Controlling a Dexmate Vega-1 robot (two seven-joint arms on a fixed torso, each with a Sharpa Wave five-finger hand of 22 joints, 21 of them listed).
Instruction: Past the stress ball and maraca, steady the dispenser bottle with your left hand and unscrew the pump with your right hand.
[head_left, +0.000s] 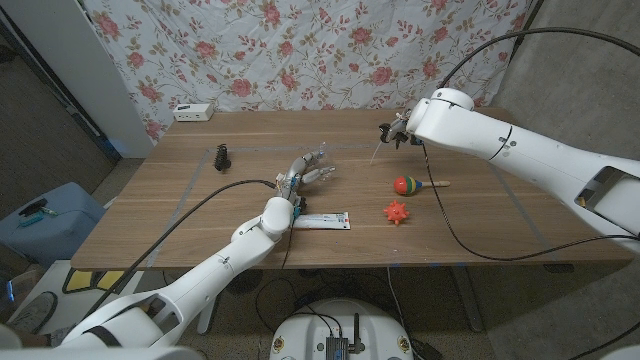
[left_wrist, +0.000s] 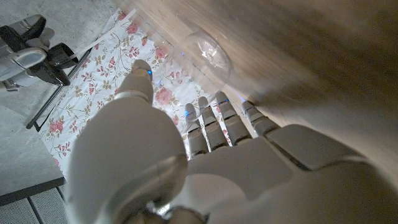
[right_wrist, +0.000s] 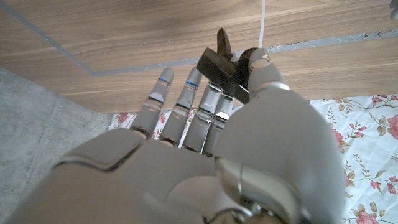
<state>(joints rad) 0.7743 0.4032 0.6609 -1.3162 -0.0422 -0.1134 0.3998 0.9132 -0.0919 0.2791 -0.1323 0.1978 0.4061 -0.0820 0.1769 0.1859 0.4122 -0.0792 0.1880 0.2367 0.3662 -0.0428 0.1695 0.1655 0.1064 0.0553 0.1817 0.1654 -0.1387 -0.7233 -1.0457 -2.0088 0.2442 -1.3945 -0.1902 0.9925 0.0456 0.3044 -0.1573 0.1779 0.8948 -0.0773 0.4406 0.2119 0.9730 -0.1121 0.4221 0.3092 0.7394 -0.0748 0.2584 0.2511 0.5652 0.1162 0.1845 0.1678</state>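
A floral cloth hung behind the wooden tabletop. A white power strip lay at its far edge. Grey carpet covered the floor.

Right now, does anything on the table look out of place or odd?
Yes: the black pump head is off the clear plastic bottle, pinched in the right hand above the wooden table, its thin tube dangling.

Matt wooden table, clear glossy bottle
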